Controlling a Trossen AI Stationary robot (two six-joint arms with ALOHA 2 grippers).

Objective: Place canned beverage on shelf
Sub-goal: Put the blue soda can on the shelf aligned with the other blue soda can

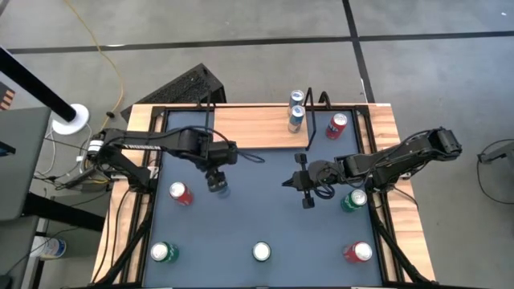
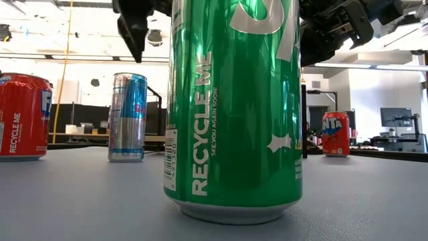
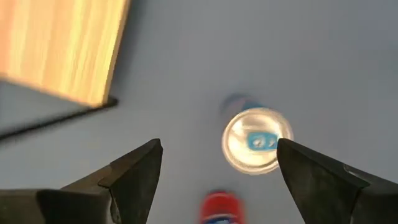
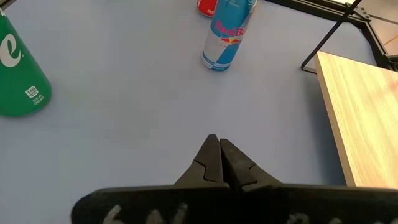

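The left gripper (image 3: 217, 180) hangs with its jaws spread wide and nothing between them, directly above a slim blue-and-silver can (image 3: 257, 140) standing on the dark blue-grey tabletop (image 1: 257, 213). Nearer the left arm's base stands a red can (image 1: 181, 193). Farther off lies the shelf (image 1: 257, 127), a light-wood board holding two slim cans (image 1: 296, 110). The right gripper (image 4: 219, 163), pinched closed and empty, waits beside a green can (image 1: 353, 201). Past the table, the low view shows a bright room with desks and monitors.
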